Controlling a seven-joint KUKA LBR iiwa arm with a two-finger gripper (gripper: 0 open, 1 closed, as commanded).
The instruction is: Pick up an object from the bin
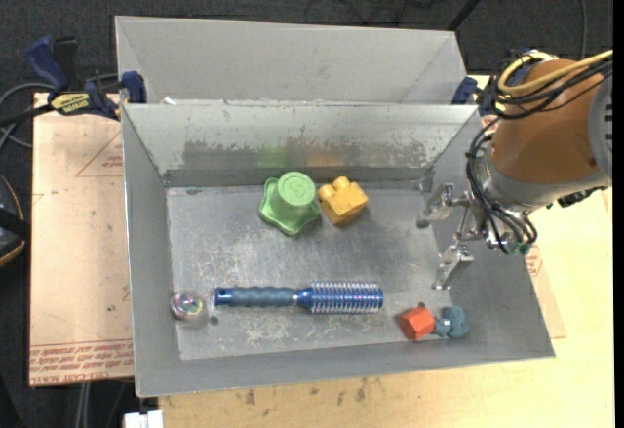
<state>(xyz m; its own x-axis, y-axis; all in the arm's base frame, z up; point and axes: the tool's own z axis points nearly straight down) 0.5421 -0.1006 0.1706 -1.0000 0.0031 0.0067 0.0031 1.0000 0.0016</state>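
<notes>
Now | tool (441, 239) spread apart | near orange block (417, 323) | bin (292, 255) right side

A grey metal bin (292, 138) seen from above. A robot arm (546, 138) with an orange cover reaches in from the right. Its end effector (441, 241) hangs near the bin's right wall, its two metal fingers (434, 212) apart with nothing between them. Just below it, in the near right corner, a small orange-red block (417, 323) touches a blue-grey piece (452, 323). A blue hairbrush (299, 297) lies along the near side, with a small pale round thing (186, 306) at its handle end. Toward the back, a green cup (290, 202) sits beside a yellow block (342, 201).
</notes>
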